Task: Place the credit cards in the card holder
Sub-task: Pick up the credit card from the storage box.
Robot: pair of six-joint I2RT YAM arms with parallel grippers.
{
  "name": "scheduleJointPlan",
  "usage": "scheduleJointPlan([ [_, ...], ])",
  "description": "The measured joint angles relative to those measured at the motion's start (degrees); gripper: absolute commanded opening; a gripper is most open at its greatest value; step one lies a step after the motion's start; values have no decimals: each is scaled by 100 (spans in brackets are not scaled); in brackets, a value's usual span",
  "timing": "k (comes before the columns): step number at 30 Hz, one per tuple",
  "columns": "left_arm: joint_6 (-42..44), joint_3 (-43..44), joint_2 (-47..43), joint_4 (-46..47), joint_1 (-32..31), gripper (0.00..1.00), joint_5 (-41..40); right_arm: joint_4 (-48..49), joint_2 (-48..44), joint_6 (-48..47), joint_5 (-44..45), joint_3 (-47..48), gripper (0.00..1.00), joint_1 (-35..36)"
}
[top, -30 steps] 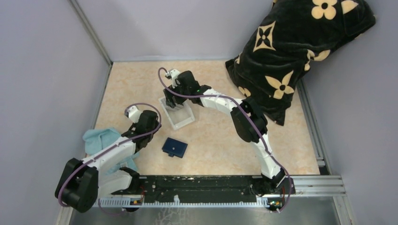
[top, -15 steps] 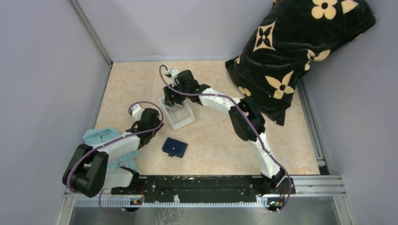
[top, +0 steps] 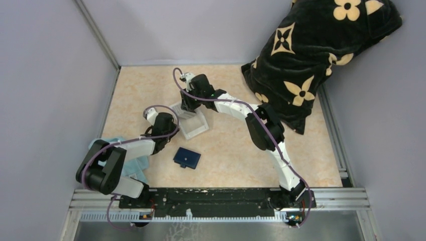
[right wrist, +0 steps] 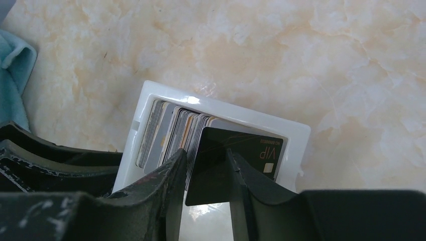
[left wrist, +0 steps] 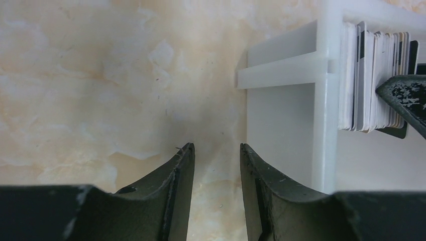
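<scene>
Pinch dark card [right wrist: 241, 148] squarely with right end effector [right wrist: 206, 160] (grip unconfirmable), lift straight from tray [right wrist: 297, 134]; keep part-open left end effector [left wrist: 216, 150] moving toward tray.

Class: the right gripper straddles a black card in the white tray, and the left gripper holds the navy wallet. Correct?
No: the left wrist view shows the left gripper empty beside the white tray; in the top view the navy wallet lies on the table.

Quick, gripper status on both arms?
Left gripper: open, empty, over the table beside the white tray.
Right gripper: jaws either side of a black card in the tray; whether it is gripped cannot be told.
</scene>
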Motion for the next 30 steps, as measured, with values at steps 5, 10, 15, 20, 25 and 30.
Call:
scheduleJointPlan([
  [5, 105, 120, 151, 103, 9, 45, 72, 2, 0, 33, 44, 0, 32, 2],
  [10, 223, 293, 350, 131, 11, 44, 118, 2, 0, 37, 96, 11, 27, 13],
  [15, 304, 426, 492, 164, 11, 44, 157, 2, -9, 37, 173, 13, 24, 31],
  [20, 374, 531, 568, 162, 22, 44, 157, -44, -44, 20, 286, 11, 20, 46],
  [25, 452, 748, 717, 120, 46, 44, 155, -125, -111, -59, 487, -11, 20, 48],
  [30, 568, 1023, 940, 94, 46, 44, 155, -184, -321, -138, 678, -179, 19, 48],
])
